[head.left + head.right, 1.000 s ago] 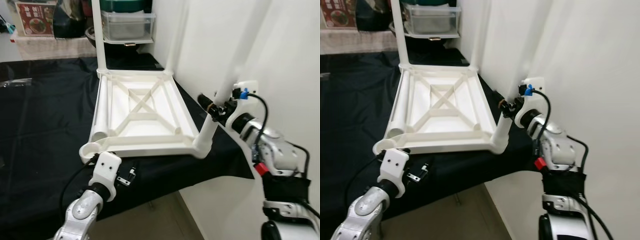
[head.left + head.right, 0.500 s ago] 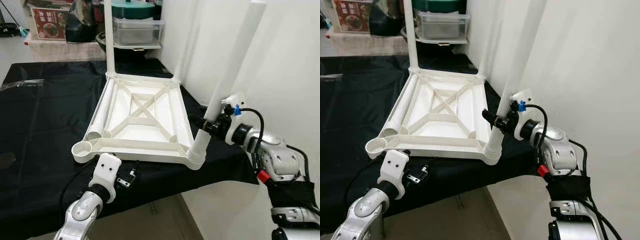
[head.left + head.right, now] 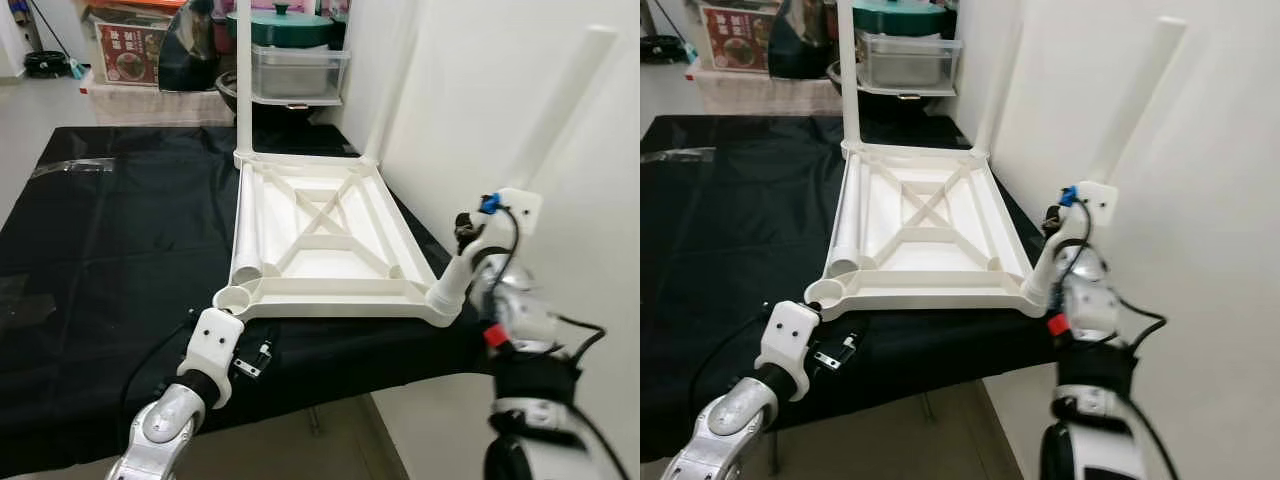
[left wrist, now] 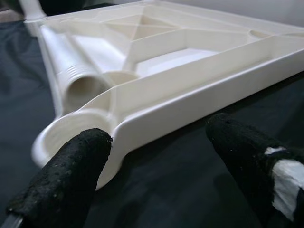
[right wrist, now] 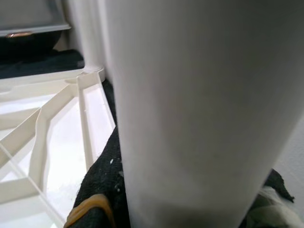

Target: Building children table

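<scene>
On the black-draped work surface (image 3: 110,230), the white table top (image 3: 330,235) lies upside down with its ribbed underside up, presumably so the corner sockets face upward to take legs. Two legs already stand in the far corners, one at about 11 o'clock (image 3: 243,90) and one at about 1 o'clock (image 3: 990,100) against the wall. A third leg (image 3: 1110,170) rises from the near corner at about 4 o'clock, leaning away toward the wall, so it looks not yet fully seated. The right gripper (image 3: 1052,222) is pressed up against this leg low on its shaft, likely to steady it; whether its fingers clamp it I cannot tell. A fourth, loose leg (image 3: 248,235) lies inside the frame along its 9 o'clock edge, handy to the empty socket (image 3: 233,298) at about 7 o'clock. The left gripper (image 4: 156,156) hovers just below that corner, fingers spread apart and holding nothing.
</scene>
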{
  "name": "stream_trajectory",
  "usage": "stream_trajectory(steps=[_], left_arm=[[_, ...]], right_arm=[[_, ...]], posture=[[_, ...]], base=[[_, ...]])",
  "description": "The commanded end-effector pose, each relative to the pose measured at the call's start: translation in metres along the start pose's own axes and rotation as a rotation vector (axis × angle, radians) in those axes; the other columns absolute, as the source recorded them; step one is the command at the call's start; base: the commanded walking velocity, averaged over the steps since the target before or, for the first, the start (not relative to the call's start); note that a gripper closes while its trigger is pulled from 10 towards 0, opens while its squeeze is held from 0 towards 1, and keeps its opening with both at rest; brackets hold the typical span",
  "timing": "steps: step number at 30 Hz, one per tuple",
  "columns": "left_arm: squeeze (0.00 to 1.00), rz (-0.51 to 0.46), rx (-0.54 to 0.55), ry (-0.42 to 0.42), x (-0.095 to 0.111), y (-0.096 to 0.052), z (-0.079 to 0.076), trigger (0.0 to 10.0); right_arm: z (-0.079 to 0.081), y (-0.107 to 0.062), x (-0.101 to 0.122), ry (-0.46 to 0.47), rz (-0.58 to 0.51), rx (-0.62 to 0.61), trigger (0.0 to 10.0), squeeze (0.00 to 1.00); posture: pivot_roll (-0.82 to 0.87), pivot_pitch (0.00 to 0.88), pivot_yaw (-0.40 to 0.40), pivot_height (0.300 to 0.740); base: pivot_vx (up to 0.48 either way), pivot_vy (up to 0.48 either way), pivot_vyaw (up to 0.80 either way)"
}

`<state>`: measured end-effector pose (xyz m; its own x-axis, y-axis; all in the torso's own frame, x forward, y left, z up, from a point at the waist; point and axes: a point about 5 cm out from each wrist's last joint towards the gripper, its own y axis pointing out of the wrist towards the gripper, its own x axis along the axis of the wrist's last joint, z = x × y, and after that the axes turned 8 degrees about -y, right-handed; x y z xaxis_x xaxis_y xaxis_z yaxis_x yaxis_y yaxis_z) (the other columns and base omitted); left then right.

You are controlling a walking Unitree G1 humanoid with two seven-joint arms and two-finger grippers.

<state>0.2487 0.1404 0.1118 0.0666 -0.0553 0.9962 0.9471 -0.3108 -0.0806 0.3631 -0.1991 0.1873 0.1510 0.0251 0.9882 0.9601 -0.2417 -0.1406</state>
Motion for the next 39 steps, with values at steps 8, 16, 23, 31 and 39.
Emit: stream_trajectory(steps=[8,16,23,31,39], left_arm=[[0.0,0.019,0.007,0.0,-0.005,-0.001,0.001,10.0],[0.0,0.02,0.005,-0.01,-0.006,-0.001,-0.003,10.0],[0.0,0.018,0.004,-0.004,-0.005,-0.001,-0.001,10.0],[0.0,0.019,0.006,0.001,-0.004,-0.002,-0.001,10.0],[0.0,0.02,0.016,0.008,-0.004,-0.004,0.004,10.0]], right_arm=[[0.019,0.003,-0.002,-0.045,0.029,0.171,10.0,0.0],[0.014,-0.011,0.043,-0.034,-0.227,0.598,10.0,0.0],[0.022,-0.057,0.037,-0.221,-0.285,1.133,10.0,0.0],[0.019,-0.032,0.02,-0.303,-0.218,1.031,0.0,0.0],[0.002,-0.009,0.014,-0.276,-0.118,0.779,0.0,0.0]], posture=[[0.01,0.0,-0.13,0.74],[0.01,0.0,-0.132,0.74],[0.02,0.0,-0.13,0.74],[0.03,0.0,-0.133,0.74],[0.03,0.0,-0.13,0.74]], base=[[0.0,0.0,0.0],[0.0,0.0,0.0],[0.0,0.0,0.0],[0.0,0.0,0.0],[0.0,0.0,0.0]])
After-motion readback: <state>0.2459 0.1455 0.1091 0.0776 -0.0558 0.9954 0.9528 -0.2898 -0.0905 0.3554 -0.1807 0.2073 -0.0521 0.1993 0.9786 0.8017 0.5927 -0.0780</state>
